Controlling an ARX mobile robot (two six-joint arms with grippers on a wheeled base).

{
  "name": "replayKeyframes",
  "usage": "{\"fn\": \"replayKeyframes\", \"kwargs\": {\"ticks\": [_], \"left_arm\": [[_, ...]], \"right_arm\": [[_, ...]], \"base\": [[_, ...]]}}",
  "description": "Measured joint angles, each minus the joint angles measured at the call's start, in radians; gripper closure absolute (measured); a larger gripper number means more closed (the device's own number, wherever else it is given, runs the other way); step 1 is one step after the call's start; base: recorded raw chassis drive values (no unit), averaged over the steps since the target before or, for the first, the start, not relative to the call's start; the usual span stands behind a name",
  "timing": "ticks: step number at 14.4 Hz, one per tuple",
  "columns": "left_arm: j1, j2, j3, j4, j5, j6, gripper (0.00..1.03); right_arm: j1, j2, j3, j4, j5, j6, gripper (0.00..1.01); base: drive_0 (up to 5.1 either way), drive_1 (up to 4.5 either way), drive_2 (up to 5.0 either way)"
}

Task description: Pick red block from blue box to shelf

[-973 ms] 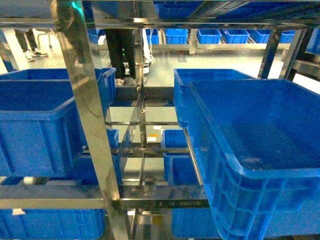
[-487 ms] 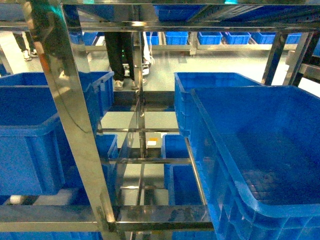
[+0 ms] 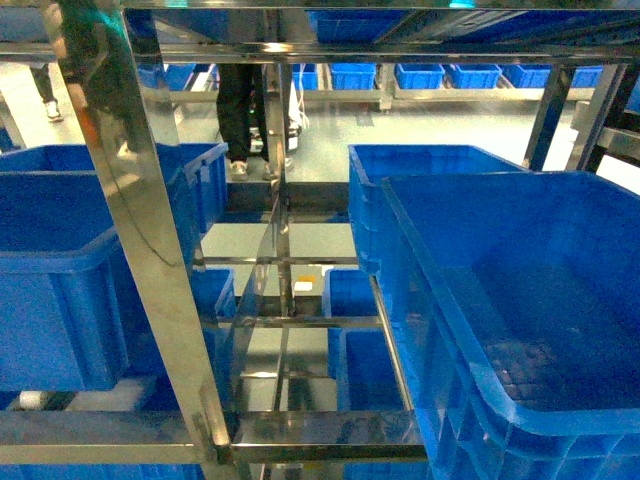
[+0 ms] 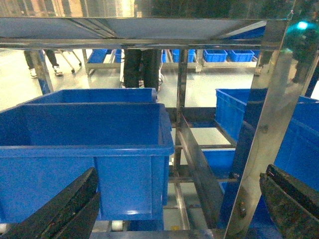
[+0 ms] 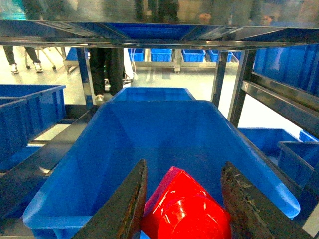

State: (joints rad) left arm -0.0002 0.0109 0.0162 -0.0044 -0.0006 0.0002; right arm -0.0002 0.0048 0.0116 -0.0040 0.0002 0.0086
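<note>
The red block (image 5: 187, 209), glossy with a round stud facing the camera, sits tilted between the dark fingers of my right gripper (image 5: 184, 164), which is shut on it. It hangs over the near end of a dark blue crate (image 5: 149, 129) resting on the stainless-steel shelf (image 5: 234, 84). My left gripper (image 4: 180, 172) is open and empty in front of a shelf upright (image 4: 264, 124) and another dark blue crate (image 4: 84, 144). The head view shows the shelf (image 3: 130, 200) but neither gripper.
Dark blue ribbed crates stand on the shelf at left (image 3: 60, 260) and right (image 3: 520, 300), with more on the lower tier and in the far background. A person's legs (image 3: 240, 110) stand behind the shelf. A shelf tier runs close overhead in both wrist views.
Since a second ago the head view has shifted: the near upright sits further left and the crates lower in the picture. Almost nothing differs over the last half second.
</note>
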Motion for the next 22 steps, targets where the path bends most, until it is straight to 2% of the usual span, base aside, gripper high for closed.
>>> {"fn": "replayKeyframes", "kwargs": {"ticks": [22], "left_arm": [[0.0, 0.0, 0.0, 0.0, 0.0, 0.0, 0.05]], "right_arm": [[0.0, 0.0, 0.0, 0.0, 0.0, 0.0, 0.63]], "base": [[0.0, 0.0, 0.0]]}}
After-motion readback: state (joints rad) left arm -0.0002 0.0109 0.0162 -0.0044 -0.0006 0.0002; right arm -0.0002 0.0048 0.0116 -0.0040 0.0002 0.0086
